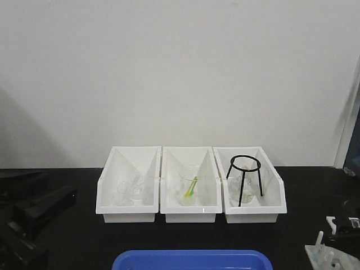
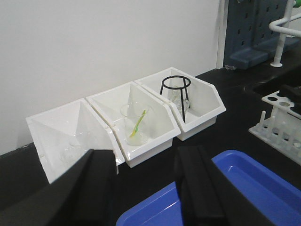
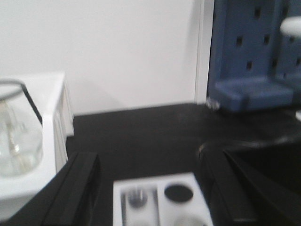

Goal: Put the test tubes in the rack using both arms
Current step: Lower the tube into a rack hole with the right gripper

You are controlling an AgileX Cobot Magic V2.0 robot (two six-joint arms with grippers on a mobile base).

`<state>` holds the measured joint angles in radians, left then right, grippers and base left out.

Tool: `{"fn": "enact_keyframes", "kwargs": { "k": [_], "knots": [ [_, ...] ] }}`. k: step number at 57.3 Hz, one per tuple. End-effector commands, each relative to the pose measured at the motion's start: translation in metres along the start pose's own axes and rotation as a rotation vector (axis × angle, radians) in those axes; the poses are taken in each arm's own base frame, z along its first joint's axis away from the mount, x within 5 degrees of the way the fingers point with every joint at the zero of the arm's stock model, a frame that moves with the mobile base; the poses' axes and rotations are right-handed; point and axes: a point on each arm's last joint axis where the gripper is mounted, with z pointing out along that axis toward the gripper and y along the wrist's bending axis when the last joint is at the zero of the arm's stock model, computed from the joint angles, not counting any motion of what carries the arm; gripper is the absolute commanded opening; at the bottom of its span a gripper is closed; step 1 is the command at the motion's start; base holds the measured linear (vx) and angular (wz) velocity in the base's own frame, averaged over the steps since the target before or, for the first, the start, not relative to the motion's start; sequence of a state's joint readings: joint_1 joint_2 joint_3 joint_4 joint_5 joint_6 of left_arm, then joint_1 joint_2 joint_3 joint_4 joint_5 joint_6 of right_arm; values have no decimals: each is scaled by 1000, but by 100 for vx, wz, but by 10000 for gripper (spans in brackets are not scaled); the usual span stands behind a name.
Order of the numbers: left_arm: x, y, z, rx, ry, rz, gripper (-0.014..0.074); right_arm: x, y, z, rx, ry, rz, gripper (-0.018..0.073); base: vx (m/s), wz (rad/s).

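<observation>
The white rack [image 2: 281,123] stands at the right of the black table, with upright pegs on its near side. It also shows at the bottom right corner of the front view [image 1: 331,257]. In the blurred right wrist view, my right gripper [image 3: 151,186] hangs open just above the rack [image 3: 160,203], one finger on each side of its holed top plate. My left gripper [image 2: 146,186] is open and empty to the left of the blue tray [image 2: 256,186]. I cannot make out any test tubes clearly; the tray's inside is mostly out of view.
Three white bins [image 1: 190,209] stand in a row against the wall. They hold glass beakers, a yellow-green dropper [image 1: 192,187] and a black tripod stand [image 1: 245,179]. A blue pegboard [image 3: 256,52] is at the far right.
</observation>
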<state>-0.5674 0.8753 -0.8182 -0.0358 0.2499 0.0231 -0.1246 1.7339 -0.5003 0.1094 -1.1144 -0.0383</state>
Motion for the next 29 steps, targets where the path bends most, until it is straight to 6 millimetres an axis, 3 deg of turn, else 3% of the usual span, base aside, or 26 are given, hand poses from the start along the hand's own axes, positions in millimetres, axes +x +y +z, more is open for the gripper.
{"fn": "enact_keyframes", "kwargs": {
  "k": [1,15,20,29],
  "knots": [
    [-18,0,-5,-3,-111,-10,404,-42,-2,-6,0,-185,3,517,0,0],
    [-15,0,-5,-2,-81,-10,398,-98,7,-37,-115,-260,-52,482,0,0],
    [-13,0,-5,-1,-54,-8,372,-114,11,-54,-174,-223,-55,405,0,0],
    [-7,0,-5,0,7,-8,255,-134,13,-94,-235,-89,-4,174,0,0]
  ]
}}
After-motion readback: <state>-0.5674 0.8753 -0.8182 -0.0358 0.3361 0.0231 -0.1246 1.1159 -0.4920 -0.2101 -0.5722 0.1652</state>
